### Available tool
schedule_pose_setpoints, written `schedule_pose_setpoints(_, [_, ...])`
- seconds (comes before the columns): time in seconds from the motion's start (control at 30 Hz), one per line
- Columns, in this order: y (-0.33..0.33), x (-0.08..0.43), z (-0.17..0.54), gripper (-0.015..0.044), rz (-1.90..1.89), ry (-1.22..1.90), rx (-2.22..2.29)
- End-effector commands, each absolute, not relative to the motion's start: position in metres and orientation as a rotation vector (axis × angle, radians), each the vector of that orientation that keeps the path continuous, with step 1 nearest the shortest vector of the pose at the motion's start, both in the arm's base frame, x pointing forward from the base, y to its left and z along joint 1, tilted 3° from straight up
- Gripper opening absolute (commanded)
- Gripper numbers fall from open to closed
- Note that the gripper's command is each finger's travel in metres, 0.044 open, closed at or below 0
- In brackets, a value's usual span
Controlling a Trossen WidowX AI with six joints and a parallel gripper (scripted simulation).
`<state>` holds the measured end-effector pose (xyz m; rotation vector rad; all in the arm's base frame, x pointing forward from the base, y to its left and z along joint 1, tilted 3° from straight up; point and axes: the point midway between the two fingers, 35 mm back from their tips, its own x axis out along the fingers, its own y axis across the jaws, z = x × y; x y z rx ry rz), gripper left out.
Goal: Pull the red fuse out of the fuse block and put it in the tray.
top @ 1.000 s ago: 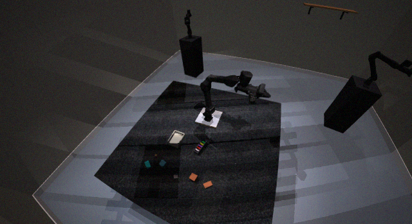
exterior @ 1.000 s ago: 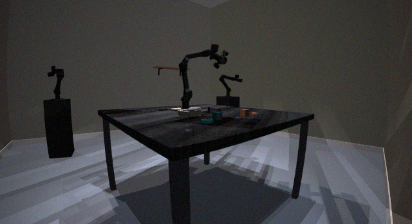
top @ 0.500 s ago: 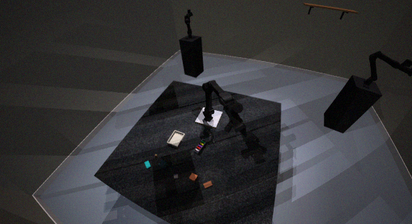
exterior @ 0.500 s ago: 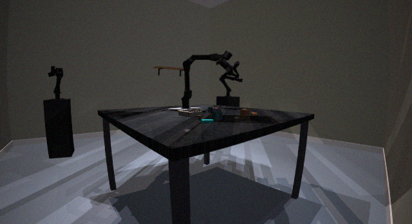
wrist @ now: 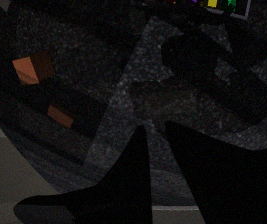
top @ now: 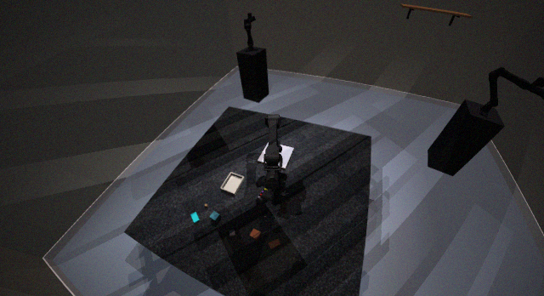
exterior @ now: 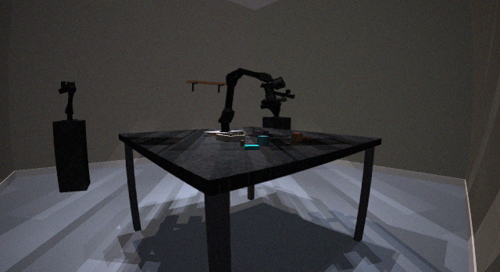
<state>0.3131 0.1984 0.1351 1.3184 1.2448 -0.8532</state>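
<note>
The fuse block [top: 259, 198] [wrist: 247, 10] is partly hidden by the arm in the top view and cut off by the top edge of the wrist view. Its coloured fuses stand in a row; a small piece of the red fuse [wrist: 171, 1] shows at that edge, beside a purple one. My gripper [wrist: 154, 128] points down above the table, with a narrow empty gap between its fingertips. It is apart from the block in the wrist view, and its height is hard to judge. The pale tray [top: 232, 184] [exterior: 231, 137] lies on the table beside the block, with nothing visible in it.
A cyan piece [top: 195, 217] [exterior: 251, 147], a teal block [top: 214, 215] [exterior: 263, 140] and a small tan piece [top: 206, 205] lie beyond the tray. Two orange blocks [top: 255, 233] [wrist: 60, 116] lie past the fuse block. Two other arms stand on dark pedestals off the table.
</note>
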Motion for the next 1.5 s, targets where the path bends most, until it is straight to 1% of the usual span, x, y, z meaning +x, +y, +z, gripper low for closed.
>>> schedule_pose_setpoints(0.0, [0.141,0.312,0.102,0.0074,-1.099,1.215,1.254])
schedule_pose_setpoints(0.07, [0.114,0.308,0.089,0.0074,-1.21,1.206,1.224])
schedule_pose_setpoints(0.13, [0.104,0.307,0.085,0.0074,-1.25,1.205,1.212])
schedule_pose_setpoints(1.47, [0.101,0.309,0.054,0.0074,-1.25,1.204,1.212])
